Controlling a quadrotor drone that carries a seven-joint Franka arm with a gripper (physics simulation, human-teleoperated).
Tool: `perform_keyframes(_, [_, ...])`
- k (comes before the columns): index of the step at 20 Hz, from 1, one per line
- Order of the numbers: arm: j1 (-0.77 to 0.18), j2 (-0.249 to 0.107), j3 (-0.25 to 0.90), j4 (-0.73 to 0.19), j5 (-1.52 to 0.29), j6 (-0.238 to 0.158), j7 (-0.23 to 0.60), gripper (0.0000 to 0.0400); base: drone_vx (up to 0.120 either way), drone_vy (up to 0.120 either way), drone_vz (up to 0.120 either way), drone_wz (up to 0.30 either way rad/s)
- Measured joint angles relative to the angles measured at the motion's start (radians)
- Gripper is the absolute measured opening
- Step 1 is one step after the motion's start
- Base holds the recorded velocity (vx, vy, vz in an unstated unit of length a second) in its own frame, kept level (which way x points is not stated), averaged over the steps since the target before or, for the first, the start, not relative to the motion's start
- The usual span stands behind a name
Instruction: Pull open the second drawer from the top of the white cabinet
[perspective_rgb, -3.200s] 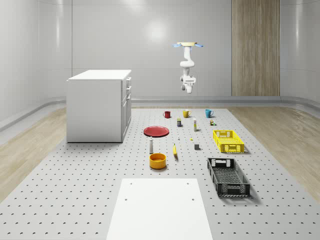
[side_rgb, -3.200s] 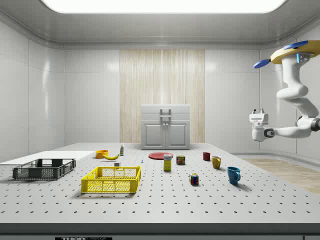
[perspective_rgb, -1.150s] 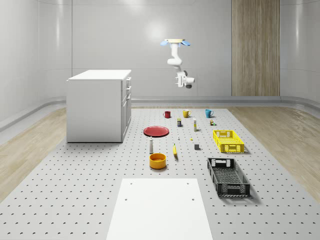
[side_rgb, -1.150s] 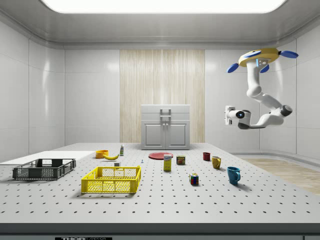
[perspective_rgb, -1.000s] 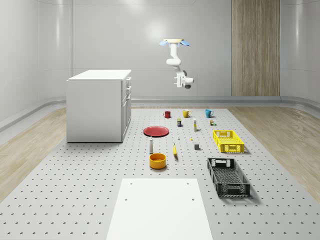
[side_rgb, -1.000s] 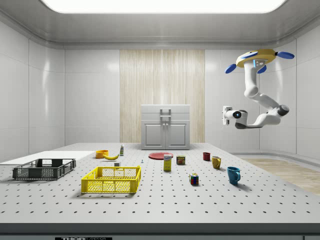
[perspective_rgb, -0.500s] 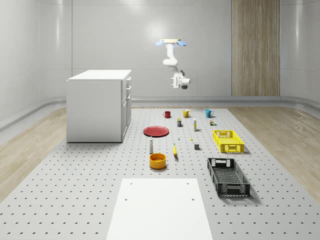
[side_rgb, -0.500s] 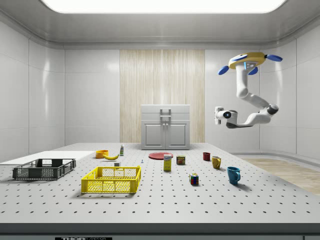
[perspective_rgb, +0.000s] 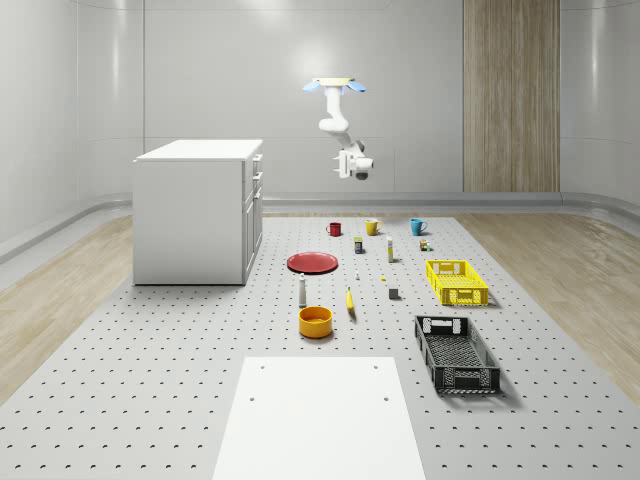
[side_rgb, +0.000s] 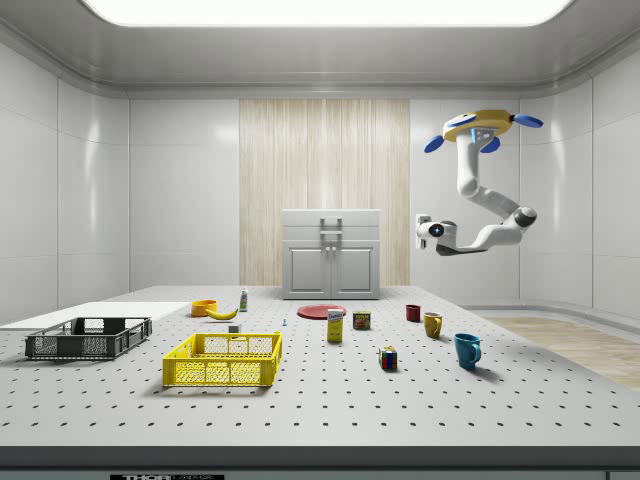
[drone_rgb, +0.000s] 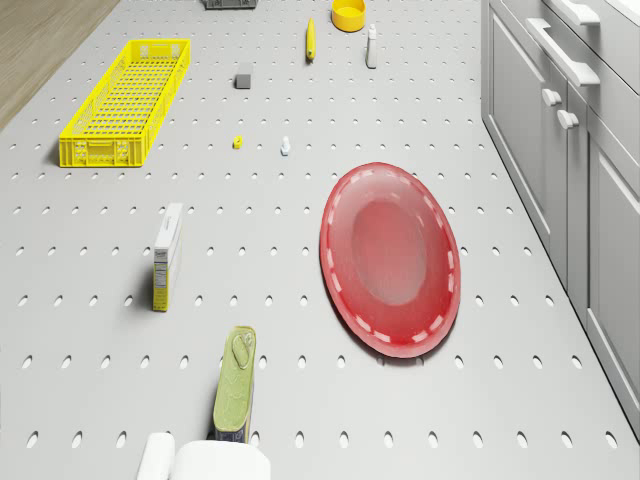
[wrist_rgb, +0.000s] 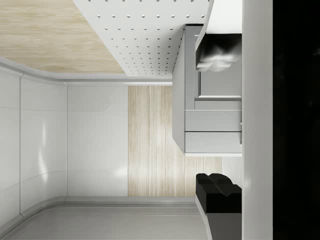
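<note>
White, the cabinet (perspective_rgb: 198, 212) stands on the pegboard table (perspective_rgb: 150, 360), all its drawers flush and closed; the second drawer (perspective_rgb: 257, 183) lies just under the top one. The drone (perspective_rgb: 334, 86) hovers well apart from the cabinet's front, above the red mug (perspective_rgb: 334, 229). Its gripper (perspective_rgb: 343, 166) hangs at drawer height, facing the cabinet; I cannot tell how the jaws stand.

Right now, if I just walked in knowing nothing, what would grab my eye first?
Probably the drone hovering high above the perforated table, over its far end near the cups, with a white arm dangling beneath it. Next, the white cabinet standing at the whole-scene view's left, drawers shut. Then the red plate lying beside the cabinet.
</note>
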Motion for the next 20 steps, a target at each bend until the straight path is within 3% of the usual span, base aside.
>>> perform_keyframes(20, [0.073,-0.072,-0.027,-0.009,-0.055,0.067,0.045,0.0300,0.120,-0.120,0.000,0.000])
